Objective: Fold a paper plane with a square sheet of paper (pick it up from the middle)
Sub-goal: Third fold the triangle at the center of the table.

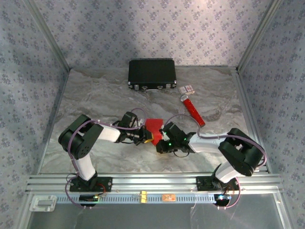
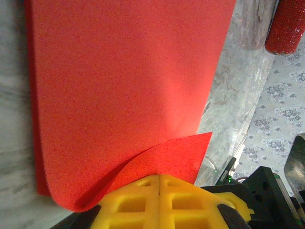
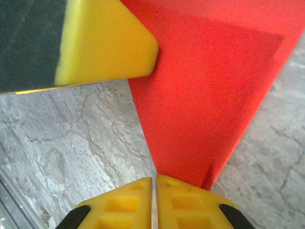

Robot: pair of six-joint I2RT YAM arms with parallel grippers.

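Note:
The square sheet of paper (image 1: 153,127) is bright red and lies creased on the marbled table between my two grippers. In the left wrist view the sheet (image 2: 124,81) spreads away from the jaws, and a flap of it curls back into my left gripper (image 2: 158,175), whose yellow fingers are pressed together on that flap. In the right wrist view the sheet (image 3: 205,95) narrows to a point that touches the right finger of my right gripper (image 3: 154,179). Those jaws stand together with a hairline gap and nothing seen between them. The left gripper's yellow finger (image 3: 107,43) shows at the upper left there.
A black case (image 1: 152,74) stands at the back of the table. A red tube with a white end (image 1: 193,109) lies to the right, with a small pack (image 1: 187,89) just behind it. Metal frame rails border the table on both sides.

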